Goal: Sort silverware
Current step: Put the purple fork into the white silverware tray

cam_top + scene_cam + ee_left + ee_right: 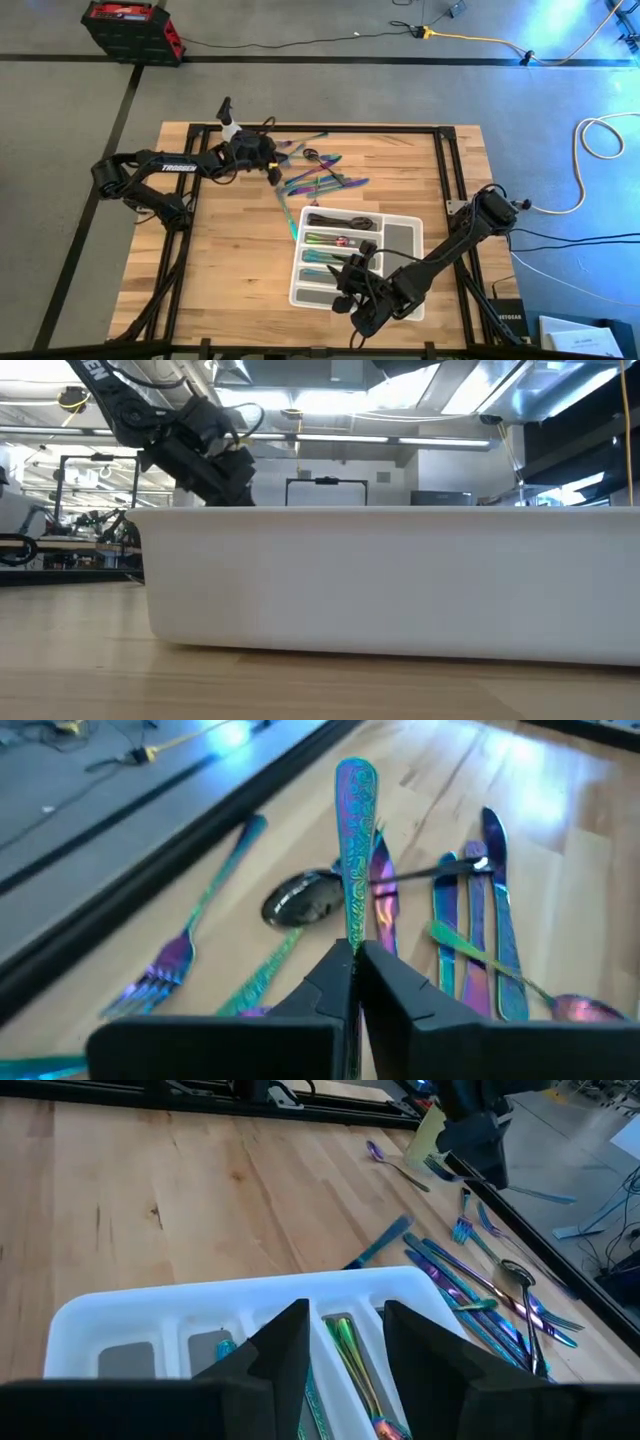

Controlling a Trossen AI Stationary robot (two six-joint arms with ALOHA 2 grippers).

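About ten loose silverware pieces (318, 172) lie on the wood table (230, 260). The tray (405, 240) has six slots. Left gripper (352, 952) is clamped on one handle (355, 840); right gripper (345, 1330) gapes empty over the tray. Concrete floor (330, 90).

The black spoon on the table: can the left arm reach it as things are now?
Probably not at once: the left claw is shut on a rainbow handle. The black spoon lies just beyond it with nothing covering its bowl.

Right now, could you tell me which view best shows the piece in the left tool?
The left wrist view: the left tool pinches an iridescent handle there. The high view shows it tiny; the low view doesn't show it, but the right wrist view does.
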